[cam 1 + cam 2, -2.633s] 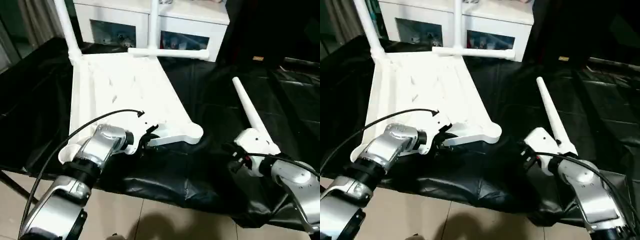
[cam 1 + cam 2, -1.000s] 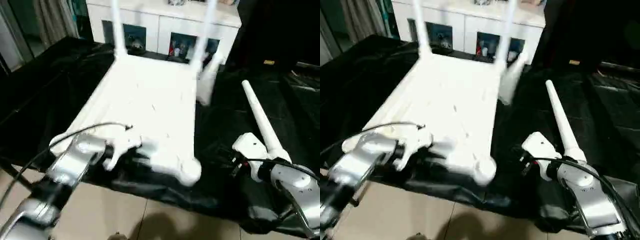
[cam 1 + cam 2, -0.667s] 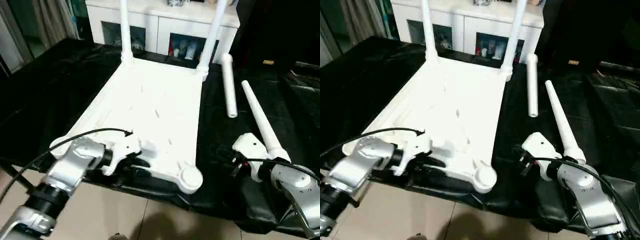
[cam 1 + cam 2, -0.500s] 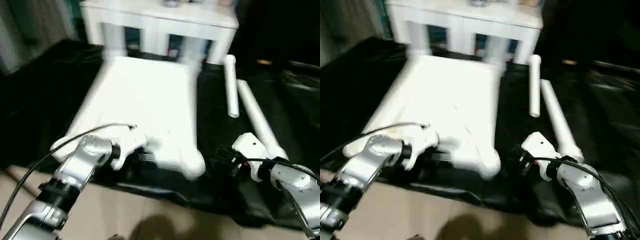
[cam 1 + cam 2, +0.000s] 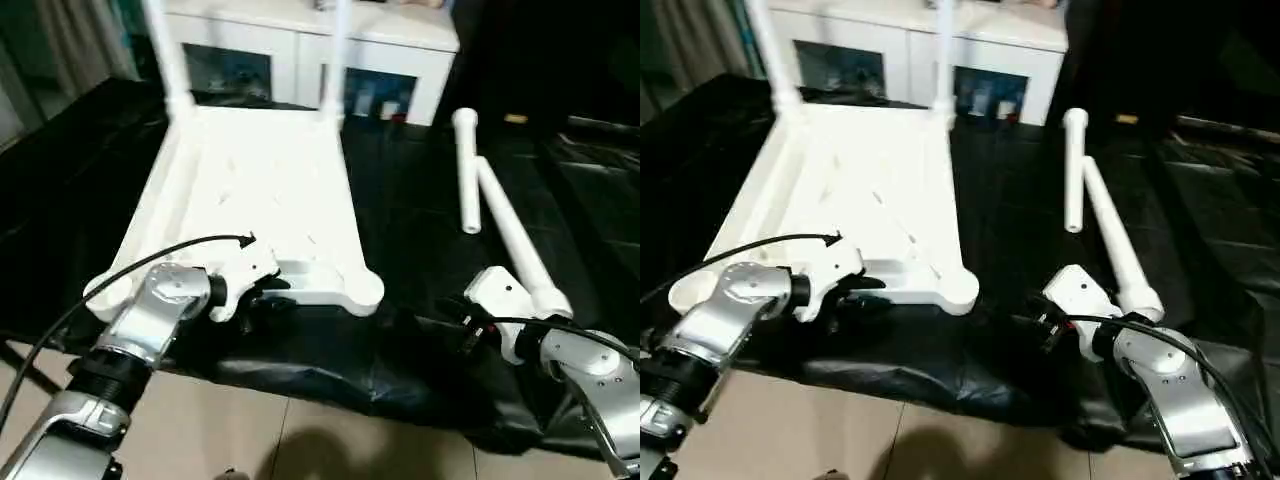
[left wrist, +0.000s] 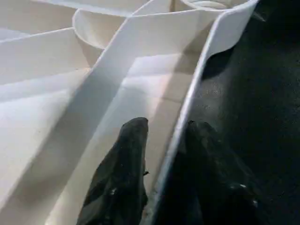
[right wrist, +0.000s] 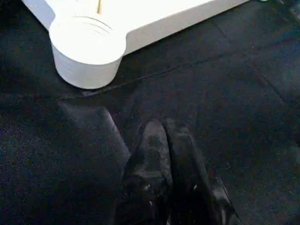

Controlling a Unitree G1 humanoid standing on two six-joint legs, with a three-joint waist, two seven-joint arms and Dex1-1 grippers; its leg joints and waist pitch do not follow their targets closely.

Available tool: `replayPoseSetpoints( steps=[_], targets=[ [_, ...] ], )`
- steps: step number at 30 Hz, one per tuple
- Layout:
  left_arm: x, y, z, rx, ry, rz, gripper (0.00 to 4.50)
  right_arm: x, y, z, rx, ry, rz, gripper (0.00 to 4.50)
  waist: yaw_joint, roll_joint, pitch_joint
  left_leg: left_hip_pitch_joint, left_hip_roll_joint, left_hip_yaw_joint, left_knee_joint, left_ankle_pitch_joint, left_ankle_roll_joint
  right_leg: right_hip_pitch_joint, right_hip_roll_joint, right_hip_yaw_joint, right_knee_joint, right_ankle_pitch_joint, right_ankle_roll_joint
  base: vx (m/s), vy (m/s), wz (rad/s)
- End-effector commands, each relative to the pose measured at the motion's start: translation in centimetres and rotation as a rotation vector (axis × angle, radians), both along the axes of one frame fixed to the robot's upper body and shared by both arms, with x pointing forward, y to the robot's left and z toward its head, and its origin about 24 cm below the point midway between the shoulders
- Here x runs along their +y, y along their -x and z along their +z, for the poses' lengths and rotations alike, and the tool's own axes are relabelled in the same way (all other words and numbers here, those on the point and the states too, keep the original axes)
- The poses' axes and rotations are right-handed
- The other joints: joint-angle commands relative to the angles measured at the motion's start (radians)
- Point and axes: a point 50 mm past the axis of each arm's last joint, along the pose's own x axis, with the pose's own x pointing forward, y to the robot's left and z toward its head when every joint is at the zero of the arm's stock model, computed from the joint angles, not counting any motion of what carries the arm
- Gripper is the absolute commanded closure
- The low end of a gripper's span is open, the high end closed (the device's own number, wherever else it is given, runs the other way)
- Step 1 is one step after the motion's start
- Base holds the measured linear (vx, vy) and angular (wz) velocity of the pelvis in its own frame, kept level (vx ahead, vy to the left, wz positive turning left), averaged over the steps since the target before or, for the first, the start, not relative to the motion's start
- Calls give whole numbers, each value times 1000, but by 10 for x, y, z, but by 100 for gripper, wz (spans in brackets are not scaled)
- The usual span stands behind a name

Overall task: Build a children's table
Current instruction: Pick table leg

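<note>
**Upturned table, left jaws open around its near rim**

Head views: the children's table (image 5: 255,185) lies upside down on the black-covered work table (image 5: 420,225), its ribbed underside facing up and its near edge close to the work table's front edge. Two legs stand fitted in the far corner sockets, while the two near sockets are open. Two loose legs (image 5: 510,235) lie on the black cover toward the right side, close together near their far ends. The left gripper (image 5: 262,297) sits at the table's near rim, between the two open sockets. The right gripper (image 5: 1040,325) rests low over the black cover near the front edge, apart from the table.

Left wrist view: one black finger (image 6: 123,173) lies inside the rim wall and the other outside it, so the jaws stand open astride the thin white edge.

Right wrist view: the fingers (image 7: 161,159) are pressed together over the black cover, with a round corner socket (image 7: 86,49) beyond them.
</note>
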Motion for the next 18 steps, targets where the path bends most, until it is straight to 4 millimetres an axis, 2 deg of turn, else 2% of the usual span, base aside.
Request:
replayPoseSetpoints(
  steps=[1, 9, 13, 14, 16, 17, 18],
  targets=[
    [7, -12, 22, -72, 46, 52, 250, -1, 2, 0, -3, -23, -29, 450, 1, 9, -62, -2, 27, -7, -73, -104, 48, 57, -67, 52, -67, -58, -202, 0, 0, 0],
    [13, -9, 56, -130, 212, 132, 181, 6, -2, 4, -22, -147, -92, 450, -1, 13, -57, 2, 30, -7, -78, -155, 24, 56, -70, 53, -69, -127, -208, 0, 0, 0],
    [12, -6, 70, -166, 324, 206, 159, 8, -6, 8, -43, -227, -147, 450, 0, 14, -58, 0, 29, -7, -77, -137, 26, 55, -69, 53, -67, -102, -213, 0, 0, 0],
    [11, -7, 75, -205, 377, 249, 138, 8, -8, 10, -54, -250, -180, 450, 0, 13, -59, -2, 28, -7, -76, -134, 24, 57, -68, 52, -67, -96, -215, 0, 0, 0],
    [14, -12, 78, -258, 442, 398, 132, 6, -15, 11, -83, -275, -267, 450, -3, 11, -60, -3, 26, -6, -74, -122, 22, 57, -64, 50, -67, -72, -226, 0, 0, 0],
    [18, -15, 71, -266, 431, 530, 126, -1, -24, 13, -125, -288, -391, 450, -2, 12, -60, -2, 26, -7, -73, -121, 20, 57, -64, 50, -66, -73, -223, 0, 0, 0],
    [20, -16, 67, -270, 423, 581, 126, -5, -29, 13, -144, -295, -457, 450, -7, 11, -59, -3, 23, -6, -75, -118, 17, 56, -63, 50, -69, -93, -212, 0, 0, 0]
  ],
)
